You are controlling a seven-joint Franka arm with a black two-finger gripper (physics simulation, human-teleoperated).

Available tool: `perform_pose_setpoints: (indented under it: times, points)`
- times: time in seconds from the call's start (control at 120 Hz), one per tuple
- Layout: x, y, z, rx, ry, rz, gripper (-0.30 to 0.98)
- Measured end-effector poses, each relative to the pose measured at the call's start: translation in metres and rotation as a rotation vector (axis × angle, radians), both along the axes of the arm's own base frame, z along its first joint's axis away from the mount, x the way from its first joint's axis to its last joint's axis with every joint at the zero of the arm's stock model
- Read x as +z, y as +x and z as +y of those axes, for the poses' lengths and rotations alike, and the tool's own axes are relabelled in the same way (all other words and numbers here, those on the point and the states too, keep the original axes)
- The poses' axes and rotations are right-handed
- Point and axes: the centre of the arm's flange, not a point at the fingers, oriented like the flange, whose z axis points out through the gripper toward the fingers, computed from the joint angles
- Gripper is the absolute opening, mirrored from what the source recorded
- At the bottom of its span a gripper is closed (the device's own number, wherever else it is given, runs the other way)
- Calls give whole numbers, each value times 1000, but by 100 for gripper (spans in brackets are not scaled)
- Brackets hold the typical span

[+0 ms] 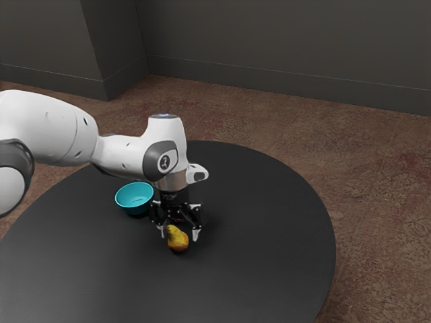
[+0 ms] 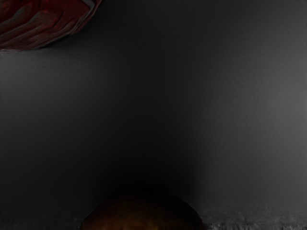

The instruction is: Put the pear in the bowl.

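Pear point(image 1: 178, 242): located between fingertips of gripper point(image 1: 179, 233). Gripper: set wide open, gripping nothing. Turquoise bowl point(image 1: 135, 194): located nearby, apart from pear.

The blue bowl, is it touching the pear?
Apart. The exterior view shows it: a stretch of black table lies between the blue bowl and the pear.

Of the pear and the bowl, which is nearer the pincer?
The yellow-brown pear: it is right by the open pincer, while the turquoise bowl stands farther off.
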Motion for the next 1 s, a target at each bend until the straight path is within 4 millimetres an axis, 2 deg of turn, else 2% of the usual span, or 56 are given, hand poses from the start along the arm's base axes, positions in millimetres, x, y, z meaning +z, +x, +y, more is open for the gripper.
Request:
perform_pose_setpoints:
  times: [0.283, 0.492, 0.7, 0.783, 0.85, 0.933, 1.0]
  points:
    - [-8, -10, 0, 4, 1, 56, 51]
    - [-7, -9, 1, 8, 2, 60, 34]
    - [-1, -8, 2, 12, 6, 54, 26]
    - [11, -7, 2, 14, 4, 44, 23]
    - [33, -6, 10, 24, 0, 27, 20]
    - [76, -8, 37, 59, 4, -3, 14]
    - [110, -14, 65, 89, 19, -19, 15]
